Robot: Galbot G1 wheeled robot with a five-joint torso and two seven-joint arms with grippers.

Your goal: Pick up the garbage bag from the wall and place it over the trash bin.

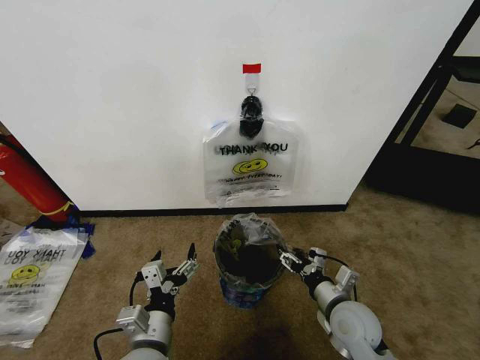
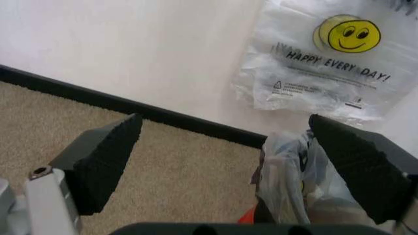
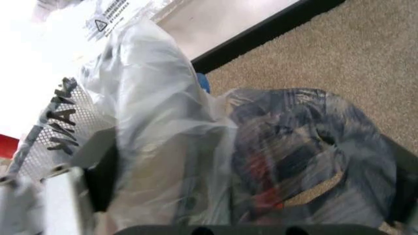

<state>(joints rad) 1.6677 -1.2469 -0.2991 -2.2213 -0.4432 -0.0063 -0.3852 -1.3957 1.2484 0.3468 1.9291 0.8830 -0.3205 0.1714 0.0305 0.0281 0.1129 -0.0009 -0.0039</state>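
The garbage bag (image 1: 251, 161) hangs flat on the white wall (image 1: 135, 97) from a black clip (image 1: 251, 109) under a red tape strip (image 1: 251, 68); its smiley print also faces the left wrist camera (image 2: 326, 58). Below it on the carpet stands the black trash bin (image 1: 244, 262), with another crumpled clear bag draped in and over its rim (image 3: 163, 127). My left gripper (image 1: 174, 266) is open, left of the bin, nothing between its fingers (image 2: 104, 156). My right gripper (image 1: 300, 259) is open at the bin's right rim, with the liner plastic lying against one finger (image 3: 98, 176).
A red cylinder (image 1: 30, 180) leans at the far left of the wall. A printed bag lies on the carpet at the left. A black baseboard (image 1: 150, 212) runs along the wall. A dark frame and opening (image 1: 435, 112) stand at the right.
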